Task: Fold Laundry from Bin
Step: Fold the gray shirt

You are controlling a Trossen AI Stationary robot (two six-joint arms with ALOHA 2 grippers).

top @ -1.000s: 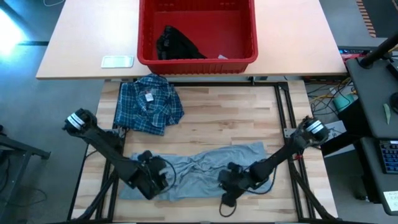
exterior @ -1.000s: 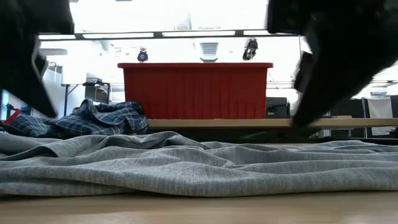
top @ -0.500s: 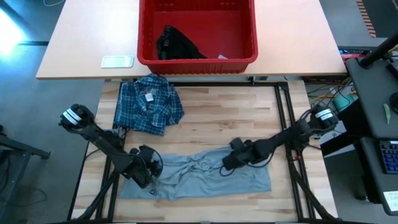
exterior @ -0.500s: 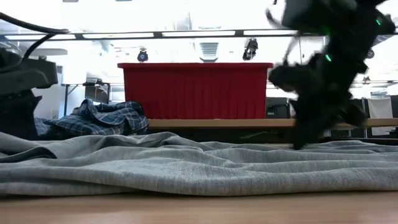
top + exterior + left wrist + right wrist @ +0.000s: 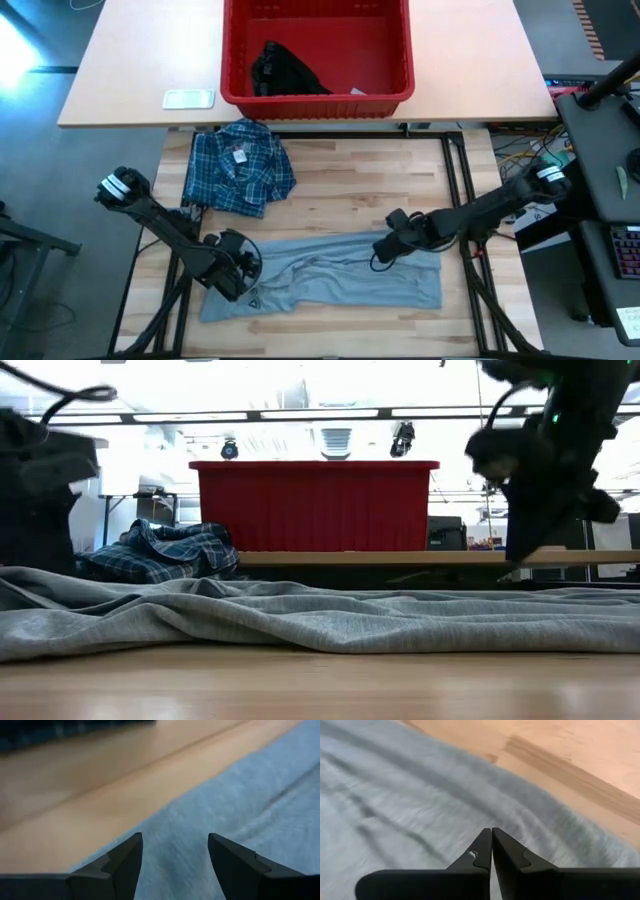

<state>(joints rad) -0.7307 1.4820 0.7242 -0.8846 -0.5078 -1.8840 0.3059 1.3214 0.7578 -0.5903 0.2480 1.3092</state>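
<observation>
The light grey T-shirt [image 5: 330, 280] lies spread across the near half of the wooden table, its small dark logo [image 5: 250, 297] toward the left. My left gripper [image 5: 248, 273] is open, low over the shirt's left part [image 5: 200, 810]. My right gripper [image 5: 379, 257] is shut, low over the shirt's far edge [image 5: 470, 785], right of the middle. The blue-and-white plaid shirt [image 5: 240, 167] lies bunched at the far left of the table. The small black garment [image 5: 285, 70] lies inside the red bin [image 5: 390, 95] beyond the table's far edge. My left gripper's open fingers [image 5: 120, 865] stand over the grey cloth; I cannot tell whether they touch it. My right gripper's shut fingertips [image 5: 485, 845] point down at the cloth near its far edge; no cloth shows between them, and I cannot tell whether they touch it.
A bare strip of wood [image 5: 360, 190] lies between the T-shirt and the bin. A small white flat object [image 5: 188, 98] lies left of the bin on the lighter table. Black frame rails [image 5: 455, 190] run along the table's sides.
My right gripper has gone toward the table's far and right edges over the T-shirt. My left gripper has shifted a little toward the far edge. The T-shirt, wrinkled and bunched in the middle before, now lies flatter and more spread out.
</observation>
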